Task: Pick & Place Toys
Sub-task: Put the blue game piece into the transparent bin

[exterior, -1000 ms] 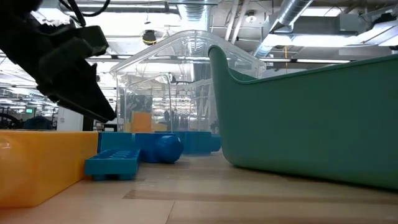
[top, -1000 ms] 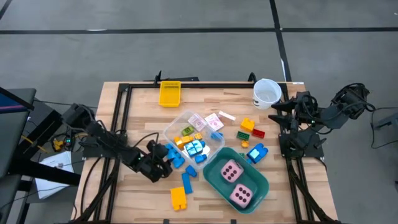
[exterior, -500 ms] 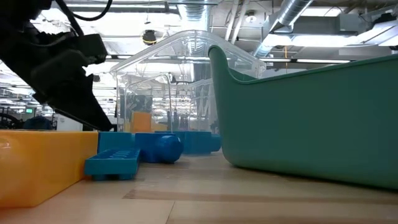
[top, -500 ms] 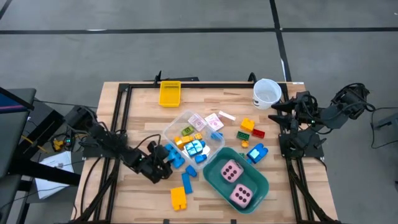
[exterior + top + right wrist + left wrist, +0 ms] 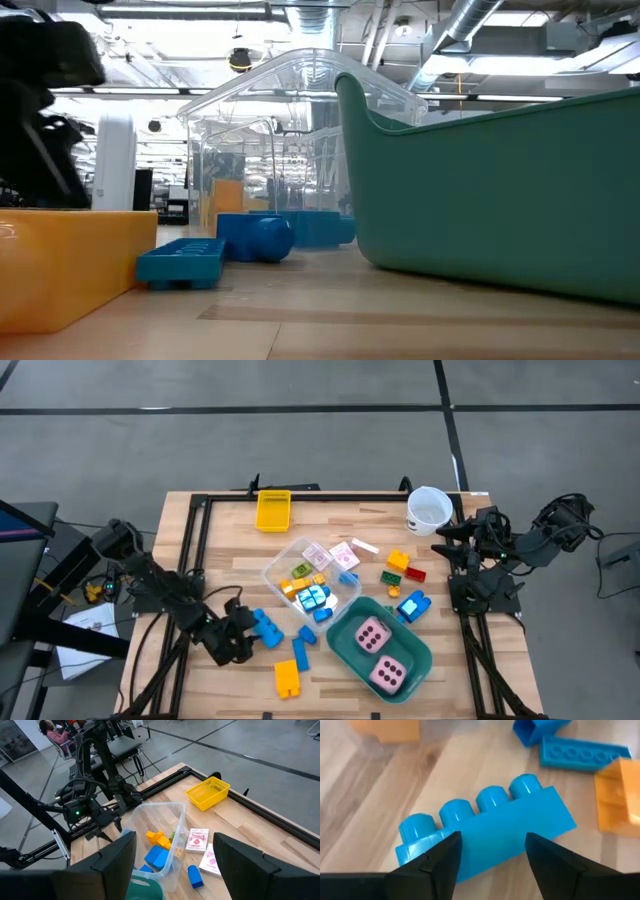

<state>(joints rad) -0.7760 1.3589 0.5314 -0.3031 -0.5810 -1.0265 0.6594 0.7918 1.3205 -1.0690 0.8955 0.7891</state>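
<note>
A long blue four-stud brick point(image 5: 490, 820) lies on its side on the table, also seen in the high view point(image 5: 266, 628), between the clear bin point(image 5: 275, 572) and the near left. My left gripper point(image 5: 238, 640) is open just left of it, and its fingertips point(image 5: 451, 845) stand in front of the brick's long side. A blue plate point(image 5: 300, 651) and a yellow brick point(image 5: 287, 678) lie nearer the front edge. Two pink dice point(image 5: 372, 635) sit in the teal tub point(image 5: 342, 628). My right gripper point(image 5: 175, 870) is open at the table's right edge. My left gripper's fingertips overlap the blue brick's near long side point(image 5: 492, 847) in the wrist view, slanting down from the table's left. I cannot tell whether they touch it. The brick rests flat on the table.
The clear bin holds several bricks. Loose bricks point(image 5: 400, 568), a blue brick point(image 5: 410, 606) and pink-white cards point(image 5: 345, 555) lie right of it. A yellow basket point(image 5: 273, 510) and a white cup point(image 5: 428, 510) stand at the far edge. Black frame rails run along both table sides.
My left gripper has drawn back toward the table's left and near edge, away from the clear bin. The long blue brick now lies a little farther from the bin, shifted the same way, still flat on the table.
</note>
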